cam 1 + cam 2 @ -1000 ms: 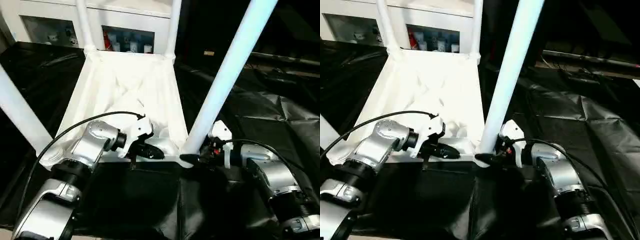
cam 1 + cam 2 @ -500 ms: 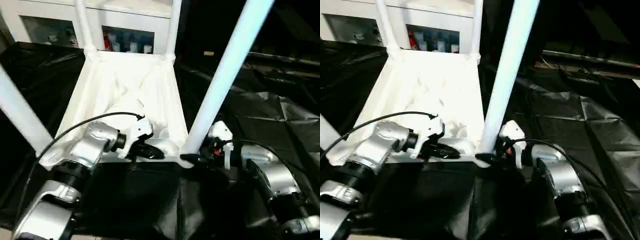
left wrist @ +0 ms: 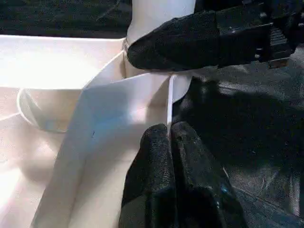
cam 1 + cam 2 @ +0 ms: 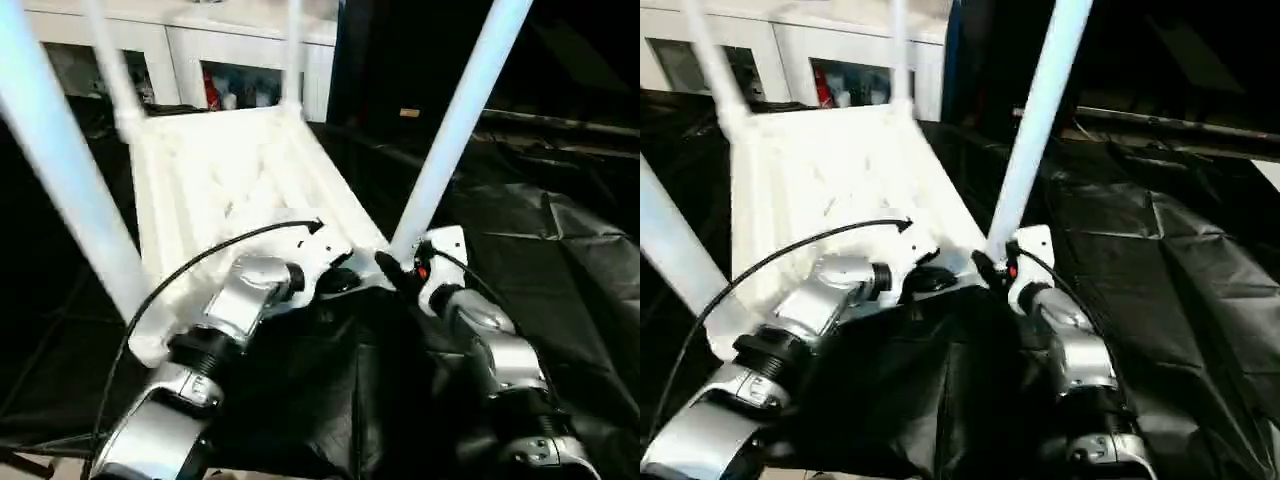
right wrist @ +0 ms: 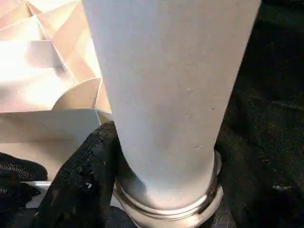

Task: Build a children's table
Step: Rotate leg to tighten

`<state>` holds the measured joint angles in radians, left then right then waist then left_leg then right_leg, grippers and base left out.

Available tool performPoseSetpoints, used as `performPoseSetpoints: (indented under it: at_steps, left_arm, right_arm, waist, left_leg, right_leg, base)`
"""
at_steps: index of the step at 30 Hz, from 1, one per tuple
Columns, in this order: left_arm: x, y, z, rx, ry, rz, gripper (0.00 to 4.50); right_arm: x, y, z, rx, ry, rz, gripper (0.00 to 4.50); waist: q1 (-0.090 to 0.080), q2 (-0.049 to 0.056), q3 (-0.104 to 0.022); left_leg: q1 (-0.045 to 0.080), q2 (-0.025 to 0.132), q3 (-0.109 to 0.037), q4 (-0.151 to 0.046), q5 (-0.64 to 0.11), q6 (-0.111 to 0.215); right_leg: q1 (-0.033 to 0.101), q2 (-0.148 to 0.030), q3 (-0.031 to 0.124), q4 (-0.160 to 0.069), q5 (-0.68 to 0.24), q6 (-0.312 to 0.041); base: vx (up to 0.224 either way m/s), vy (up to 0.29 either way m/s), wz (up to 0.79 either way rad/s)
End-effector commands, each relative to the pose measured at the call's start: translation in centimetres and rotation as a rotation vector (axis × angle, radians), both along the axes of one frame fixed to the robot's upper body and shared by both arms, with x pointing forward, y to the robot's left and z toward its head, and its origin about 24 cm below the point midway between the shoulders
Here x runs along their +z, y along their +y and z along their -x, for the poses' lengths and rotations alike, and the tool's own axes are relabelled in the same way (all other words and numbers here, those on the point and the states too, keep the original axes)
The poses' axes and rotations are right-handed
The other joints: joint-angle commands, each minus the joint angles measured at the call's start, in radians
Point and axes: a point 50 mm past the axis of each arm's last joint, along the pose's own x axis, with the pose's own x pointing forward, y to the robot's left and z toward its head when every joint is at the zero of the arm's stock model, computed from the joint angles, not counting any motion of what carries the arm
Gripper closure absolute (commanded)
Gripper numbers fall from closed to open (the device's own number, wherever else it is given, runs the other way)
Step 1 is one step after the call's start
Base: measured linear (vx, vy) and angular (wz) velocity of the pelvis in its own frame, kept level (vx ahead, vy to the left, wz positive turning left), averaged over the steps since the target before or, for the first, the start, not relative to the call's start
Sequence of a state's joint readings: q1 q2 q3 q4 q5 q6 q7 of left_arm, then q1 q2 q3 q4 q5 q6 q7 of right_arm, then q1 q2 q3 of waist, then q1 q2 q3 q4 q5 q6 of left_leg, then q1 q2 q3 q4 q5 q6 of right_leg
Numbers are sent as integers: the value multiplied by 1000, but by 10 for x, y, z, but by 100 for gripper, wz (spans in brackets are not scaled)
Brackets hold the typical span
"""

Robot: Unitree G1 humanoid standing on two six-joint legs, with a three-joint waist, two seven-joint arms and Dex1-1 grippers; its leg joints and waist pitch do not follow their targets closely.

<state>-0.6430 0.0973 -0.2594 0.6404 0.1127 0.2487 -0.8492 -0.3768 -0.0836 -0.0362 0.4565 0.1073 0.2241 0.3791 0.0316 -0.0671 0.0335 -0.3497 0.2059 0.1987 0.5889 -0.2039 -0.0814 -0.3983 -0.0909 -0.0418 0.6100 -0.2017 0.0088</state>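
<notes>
The white table top (image 4: 230,180) lies upside down, ribbed underside up, with four tube legs standing in its corner sockets. My left gripper (image 4: 345,283) is shut on the top's thin near rim (image 3: 168,102), close to the near right corner. My right gripper (image 4: 395,268) is closed around the base of the near right leg (image 4: 450,130), just above its collar (image 5: 166,202). One of its black fingers (image 5: 80,180) presses against the leg's side, and the other is hidden behind the tube. The near left leg (image 4: 60,170) rises at picture left.
Crinkled black sheeting (image 4: 560,250) covers the ground around the table. A white cabinet with glass doors (image 4: 240,80) stands behind the far legs (image 4: 292,50). A black cable (image 4: 200,265) loops over my left forearm.
The background has hardly shifted, so the table itself moved. Both arms now reach further forward and the table top looks turned, with its near right corner closer to the middle. My left hold is unchanged, but my right gripper has closed further around the leg.
</notes>
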Motion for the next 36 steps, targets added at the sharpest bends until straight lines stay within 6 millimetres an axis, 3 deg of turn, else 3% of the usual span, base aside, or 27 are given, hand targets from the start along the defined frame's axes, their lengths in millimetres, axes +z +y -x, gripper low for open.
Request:
performPoseSetpoints:
  at_steps: [1, 3, 11, 16, 20, 23, 28, 36]
  left_arm:
    - [-4, -30, 12, -100, 30, 38, 450]
    - [-3, -25, 11, -103, 30, 37, 450]
    - [-1, 6, 10, -180, 63, 21, 450]
    - [4, 31, 17, -312, 124, 14, 450]
    - [6, 45, 23, -376, 188, 14, 450]
    - [6, 51, 25, -388, 210, 14, 450]
    - [5, 52, 25, -384, 217, 14, 450]
    - [5, 50, 24, -369, 194, 12, 450]
  right_arm:
    - [-9, 45, 9, 202, 53, -19, 111]
    - [-5, 43, 8, 226, 37, -16, 93]
    - [12, 17, 11, 469, -11, -28, 93]
    - [24, -9, 18, 637, -11, -22, 93]
    - [29, -22, 21, 700, -9, -17, 93]
    - [31, -24, 24, 744, 4, -40, 93]
    - [26, -22, 28, 782, 28, -24, 137]
    - [23, -19, 32, 817, 42, -8, 208]
  waist:
    - [-3, 2, -40]
    - [-2, 1, -40]
    - [0, -1, -41]
    - [1, 0, -48]
    - [7, 3, -45]
    - [11, 2, -44]
    - [12, 0, -45]
    - [14, -4, -48]
  left_leg:
    - [-1, 25, -16, -83, -248, 9]
    - [-2, 25, -14, -82, -232, 16]
    - [-6, 27, -14, -79, -209, 47]
    - [-2, 28, -8, -67, -108, 97]
    - [4, 32, -5, -67, -114, 105]
    - [4, 33, -5, -68, -124, 93]
    - [3, 31, -5, -66, -120, 81]
    - [2, 30, -5, -62, -87, 93]
  right_leg:
    - [28, -41, 36, -89, -259, -161]
    - [31, -43, 36, -87, -240, -169]
    - [38, -46, 36, -84, -223, -187]
    - [40, -41, 36, -58, -17, -261]
    - [39, -43, 36, -55, 0, -299]
    - [41, -44, 35, -55, -19, -299]
    - [42, -45, 36, -56, -32, -289]
    - [45, -45, 35, -50, 3, -292]
  base:
    - [0, 0, 0]
    - [0, 0, 0]
    - [0, 0, 0]
    - [0, 0, 0]
    - [0, 0, 0]
    - [0, 0, 0]
    - [0, 0, 0]
    - [0, 0, 0]
